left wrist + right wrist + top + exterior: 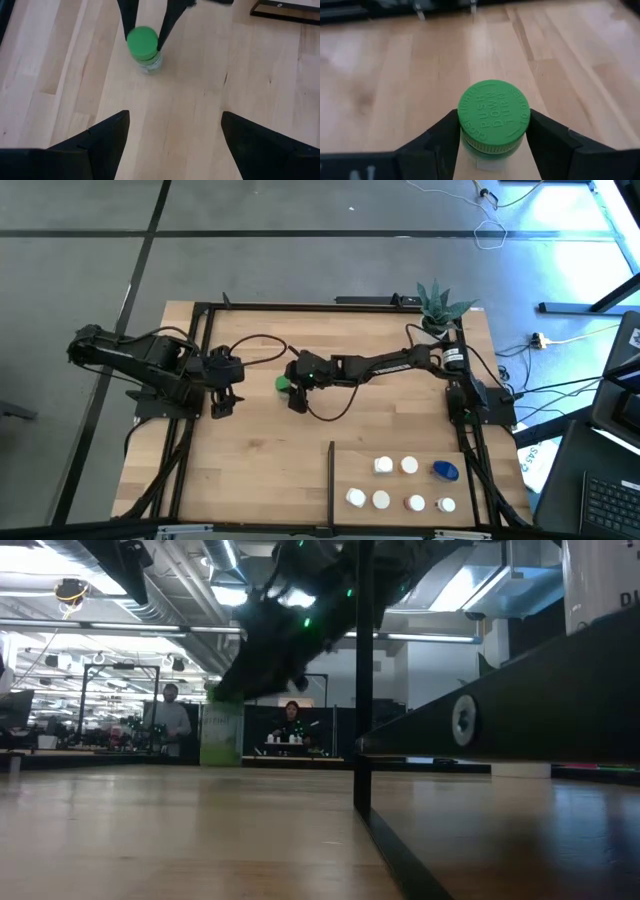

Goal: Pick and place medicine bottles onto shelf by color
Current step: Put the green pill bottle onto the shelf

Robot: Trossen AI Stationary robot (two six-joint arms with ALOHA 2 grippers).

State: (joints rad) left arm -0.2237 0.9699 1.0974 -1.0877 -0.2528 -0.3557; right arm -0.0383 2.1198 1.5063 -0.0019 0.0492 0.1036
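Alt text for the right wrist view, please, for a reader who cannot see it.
The right gripper is closed on a green-capped medicine bottle, one dark finger on each side of the cap, which reads PUSH DOWN TURN. Bare light wood table stretches beyond, with black frame rails at its far edge.

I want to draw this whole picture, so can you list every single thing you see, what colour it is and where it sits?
green-capped bottle: one, green cap, clear body, mid-table, clamped between the right end effector's fingers.
white-capped bottles: six, white caps, on the shelf.
blue bottle: one, blue, on the shelf.
shelf: one, light wood, near right corner, behind a black divider bar.
plant: one, green, far right corner.
people: two, beyond the table.
left end effector: one, dark, open, facing the green-capped bottle.
right end effector: one, dark.
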